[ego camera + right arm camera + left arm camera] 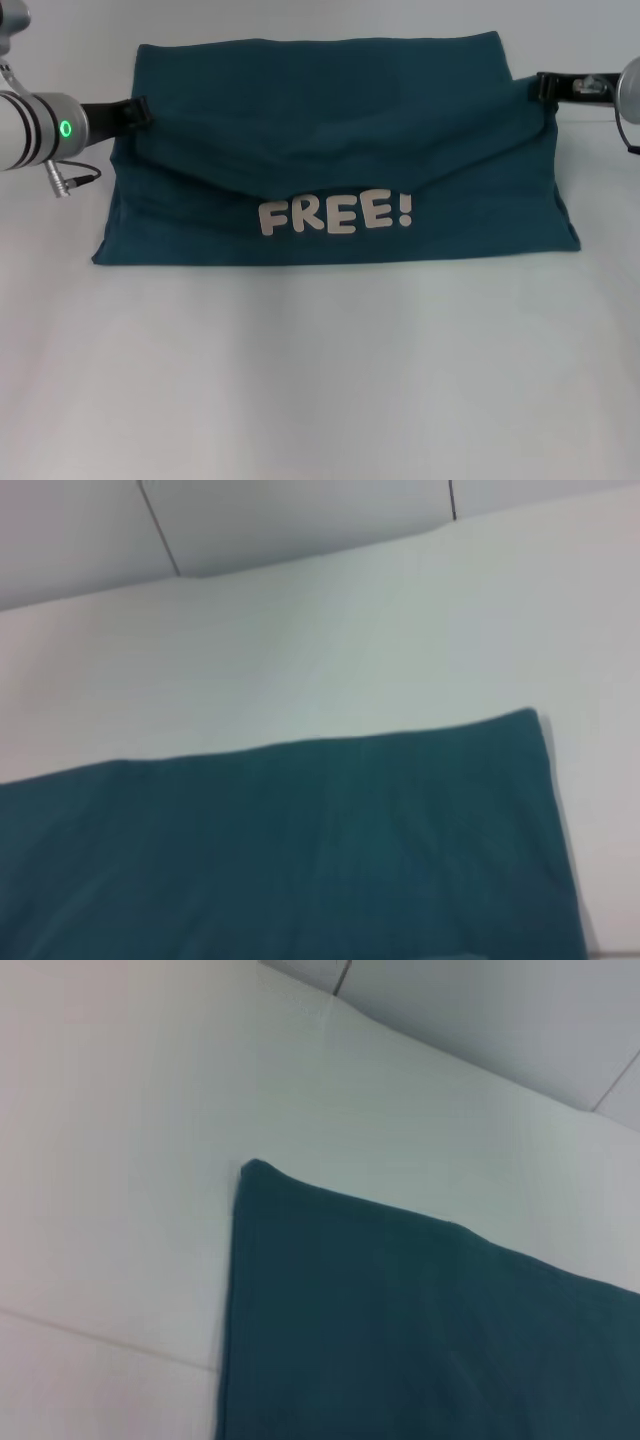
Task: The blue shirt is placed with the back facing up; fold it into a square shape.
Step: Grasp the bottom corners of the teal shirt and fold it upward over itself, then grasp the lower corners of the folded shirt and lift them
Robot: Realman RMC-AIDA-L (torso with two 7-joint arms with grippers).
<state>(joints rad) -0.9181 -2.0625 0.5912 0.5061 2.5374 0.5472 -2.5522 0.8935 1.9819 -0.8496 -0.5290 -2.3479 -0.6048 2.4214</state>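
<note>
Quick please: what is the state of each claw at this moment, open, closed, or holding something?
Left claw: at the blue shirt's left edge; closed, holding it.
Right claw: at the shirt's right edge; closed, holding it.

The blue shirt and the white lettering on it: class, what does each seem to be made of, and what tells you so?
The blue shirt: apparently soft, matte knit fabric, probably cotton-like; it sags into gentle folds, drapes without stiffness and shows no shine. The white lettering "FREE!": seemingly a flat printed or heat-pressed layer, since the letters have crisp edges and follow the cloth's surface. Which kind cannot be told.
</note>
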